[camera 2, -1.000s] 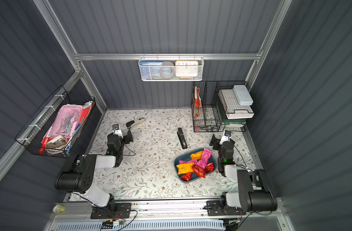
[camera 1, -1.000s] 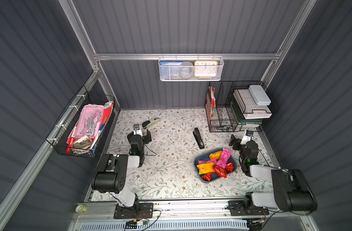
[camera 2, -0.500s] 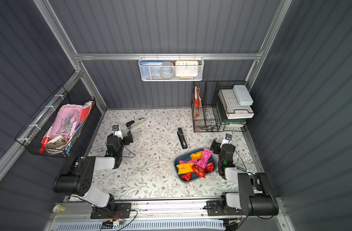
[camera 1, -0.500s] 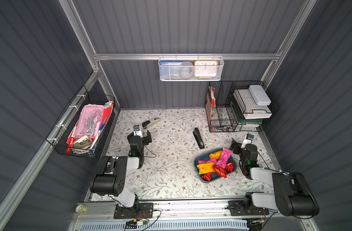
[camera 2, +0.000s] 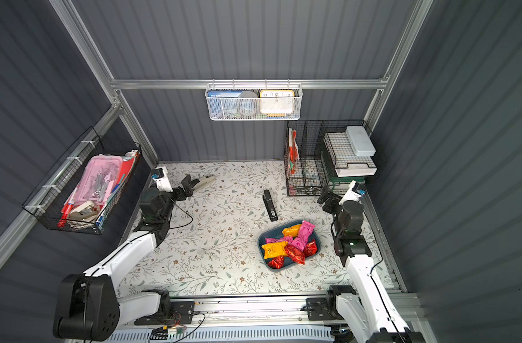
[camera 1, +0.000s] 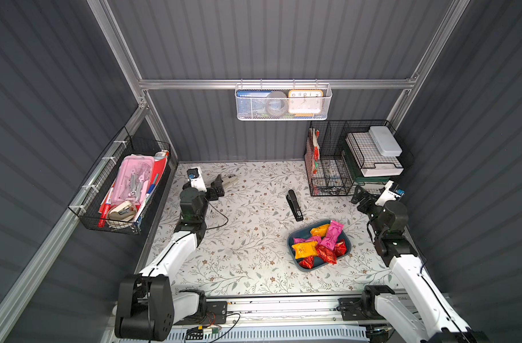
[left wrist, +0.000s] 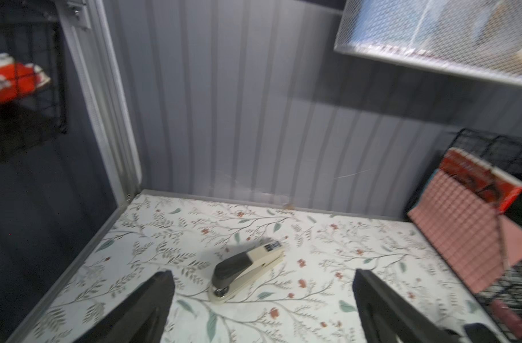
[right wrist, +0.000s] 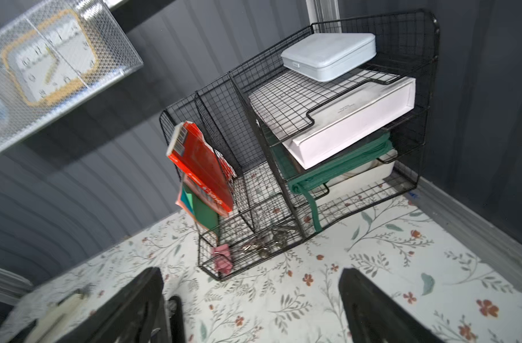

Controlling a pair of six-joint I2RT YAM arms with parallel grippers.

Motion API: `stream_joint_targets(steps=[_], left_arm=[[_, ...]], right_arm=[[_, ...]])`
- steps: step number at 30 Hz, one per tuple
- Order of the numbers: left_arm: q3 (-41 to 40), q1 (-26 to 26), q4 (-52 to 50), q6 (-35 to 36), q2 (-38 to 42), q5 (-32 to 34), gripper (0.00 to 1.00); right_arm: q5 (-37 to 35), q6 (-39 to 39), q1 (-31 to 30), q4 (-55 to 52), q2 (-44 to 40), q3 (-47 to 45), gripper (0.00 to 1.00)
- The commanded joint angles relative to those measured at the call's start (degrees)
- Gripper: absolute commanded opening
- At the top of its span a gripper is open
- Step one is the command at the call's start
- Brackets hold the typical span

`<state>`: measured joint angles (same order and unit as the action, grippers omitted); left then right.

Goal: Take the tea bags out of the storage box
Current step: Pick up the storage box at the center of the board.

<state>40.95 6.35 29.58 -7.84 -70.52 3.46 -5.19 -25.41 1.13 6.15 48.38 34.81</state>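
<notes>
Approach step, by judgement: tea bags all lie in the box; left pincer and right pincer stand wide and empty; right should next reach over them

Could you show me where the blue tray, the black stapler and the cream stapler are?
Blue tray (camera 1: 296,234): in a top view, bare inner wall at a corner.
Black stapler (camera 1: 294,205): in a top view, middle of its body.
Cream stapler (left wrist: 249,265): left wrist view, middle of its top.

staged office booth: grey panel walls, wire desk organiser, stapler, clock
</notes>
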Motion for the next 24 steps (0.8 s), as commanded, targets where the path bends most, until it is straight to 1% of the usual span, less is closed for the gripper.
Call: stream_joint_targets(steps=[1,2,5,7,10,11,13,16,17,19,20,21,24], left_arm=[[3.7,2.2,-16.0,-9.2,0.2,-12.9,0.99],[4.7,4.1,-18.2,-9.3,0.1,-14.1,0.99],[8.3,11.0,-24.2,-7.1,-0.8,-14.6,0.99],[10.5,13.5,-27.5,-8.0,-2.3,-16.1,0.99],[10.0,15.2,-26.7,-10.7,-2.8,-17.7,0.99],[9.5,15.8,-25.9,-11.1,-2.6,-17.4,0.99],[8.6,17.0,-24.7,-12.0,-2.2,-16.3,0.99],[7.5,17.4,-23.1,-13.6,-1.9,-15.6,0.99],[7.1,17.4,-22.4,-14.0,-1.8,-15.2,0.98],[6.7,17.4,-21.5,-14.5,-1.6,-14.4,0.98],[6.6,17.3,-21.3,-14.7,-1.7,-14.1,0.99],[6.7,17.4,-21.2,-14.8,-1.8,-13.9,0.98],[6.7,17.4,-20.8,-15.0,-2.3,-14.0,0.99]], right_arm=[[4.3,-18.2,0.2,-39.5,0.9,6.9,0.89],[4.4,-20.9,0.2,-47.6,1.3,9.1,0.86],[5.8,-24.9,0.2,-62.2,1.7,12.8,0.83],[9.8,-25.3,0.2,-68.1,1.6,14.0,0.83],[13.8,-27.0,0.2,-73.7,0.5,13.9,0.82],[14.4,-27.5,0.2,-74.4,-0.2,13.4,0.82],[15.7,-29.6,0.2,-74.9,-2.8,11.0,0.75],[18.7,-31.6,0.2,-73.1,-4.7,6.4,0.58],[21.7,-32.0,0.2,-72.2,-4.7,5.2,0.5],[24.4,-33.1,0.1,-70.1,-4.3,2.5,0.4],[25.4,-33.6,0.0,-68.6,-4.1,1.3,0.37],[25.8,-34.1,-0.1,-67.5,-3.9,0.6,0.37],[26.1,-33.6,-0.2,-64.7,-2.6,-0.3,0.42]])
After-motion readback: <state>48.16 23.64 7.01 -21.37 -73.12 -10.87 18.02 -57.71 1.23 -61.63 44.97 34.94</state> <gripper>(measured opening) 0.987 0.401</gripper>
